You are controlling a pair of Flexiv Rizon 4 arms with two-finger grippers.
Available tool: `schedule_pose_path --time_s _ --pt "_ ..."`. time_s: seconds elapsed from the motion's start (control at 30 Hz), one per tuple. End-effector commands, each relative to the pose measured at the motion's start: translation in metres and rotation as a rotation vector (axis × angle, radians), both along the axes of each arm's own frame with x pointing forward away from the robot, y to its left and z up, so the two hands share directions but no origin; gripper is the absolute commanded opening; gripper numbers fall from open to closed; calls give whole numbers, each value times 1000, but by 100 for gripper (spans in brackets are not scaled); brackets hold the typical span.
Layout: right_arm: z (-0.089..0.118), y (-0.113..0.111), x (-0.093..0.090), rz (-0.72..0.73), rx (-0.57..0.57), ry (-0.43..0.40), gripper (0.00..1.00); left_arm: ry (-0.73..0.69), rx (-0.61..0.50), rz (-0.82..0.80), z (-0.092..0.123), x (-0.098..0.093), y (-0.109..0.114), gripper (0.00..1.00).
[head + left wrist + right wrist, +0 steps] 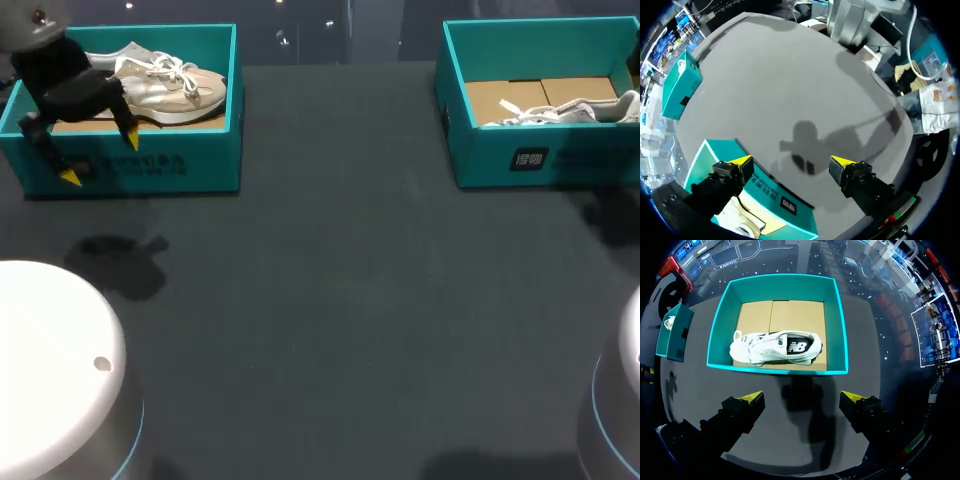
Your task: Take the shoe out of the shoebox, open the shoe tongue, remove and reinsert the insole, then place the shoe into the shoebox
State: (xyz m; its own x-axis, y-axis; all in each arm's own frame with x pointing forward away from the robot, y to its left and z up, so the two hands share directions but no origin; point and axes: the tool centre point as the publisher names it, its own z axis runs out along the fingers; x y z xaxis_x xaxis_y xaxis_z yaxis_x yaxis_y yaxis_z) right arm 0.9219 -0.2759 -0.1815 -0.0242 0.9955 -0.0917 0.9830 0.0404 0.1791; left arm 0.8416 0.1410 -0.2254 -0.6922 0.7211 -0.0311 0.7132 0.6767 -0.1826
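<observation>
– Teal cardboard on both sides, was it? What stood around the arms?
– Yes. The left shoebox (pixel 140 165) sat at the far left of the dark bench (pixel 340 300) and the right shoebox (pixel 540 160) at the far right, well apart. White rounded arm bases (pixel 50 370) filled the near corners.
– And the shoes?
– Each was in its own box. The beige shoe (pixel 170 88) lay in the left shoebox with its white laces showing on top. The white shoe (pixel 775 347) stood upright on the brown cardboard floor of the right shoebox, closer to the wall nearest the right tool.
– Anything in the way?
– The box walls stood all round each shoe. The front wall of the left shoebox ran right under the left tool.
– How much room was there?
– A broad stretch of bench ran between the two boxes, with arm shadows on it.
– And the tools themselves?
– The left tool (pixel 98 158) had its fingers spread wide with nothing between them. One yellow tip hung over the front corner of the left shoebox and the other out over the bench. The right tool (pixel 801 396) was outside the head view. Its wrist view showed it spread just as wide and holding nothing. It hung above the bench just short of the right shoebox's near wall, with its shadow on the bench beneath it.
</observation>
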Motion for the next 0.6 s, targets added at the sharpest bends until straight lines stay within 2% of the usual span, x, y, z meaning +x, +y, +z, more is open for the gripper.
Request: schedule_pose_path --time_s 0.03,0.37,0.43,0.6 --pt "0 0 -1 -1 -1 0 100 -75 -10 -385 13 18 20 100" --pt "0 0 -1 -1 -1 0 100 -75 -10 -385 13 18 20 100" --pt "0 0 -1 -1 -1 0 100 -70 8 -410 10 25 22 100" --pt "0 0 -1 -1 -1 0 100 -51 66 -470 15 68 51 100"
